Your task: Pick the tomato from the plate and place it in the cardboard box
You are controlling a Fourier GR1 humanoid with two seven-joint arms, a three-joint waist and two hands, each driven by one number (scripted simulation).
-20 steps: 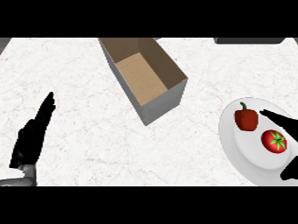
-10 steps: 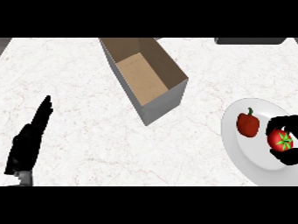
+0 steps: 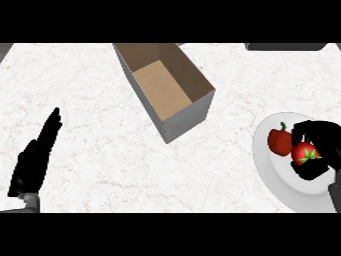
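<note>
Tomato (image 3: 303, 152) sits on the white plate (image 3: 276, 175) at the counter's right edge, the robot's right hand (image 3: 328, 145) curled around it.

The white marble counter (image 3: 106, 150) fills the view, with the open cardboard box (image 3: 165, 90) lying at an angle near its middle, well apart from the plate. On the plate, a red pepper (image 3: 280, 141) stands just beside the tomato, on its left. The right hand comes in from the lower right, its black fingers (image 3: 313, 131) wrapped over the tomato's top and its thumb (image 3: 311, 171) below. The left hand (image 3: 36, 157) rests at the lower left, fingers straight and pressed together, holding nothing.
</note>
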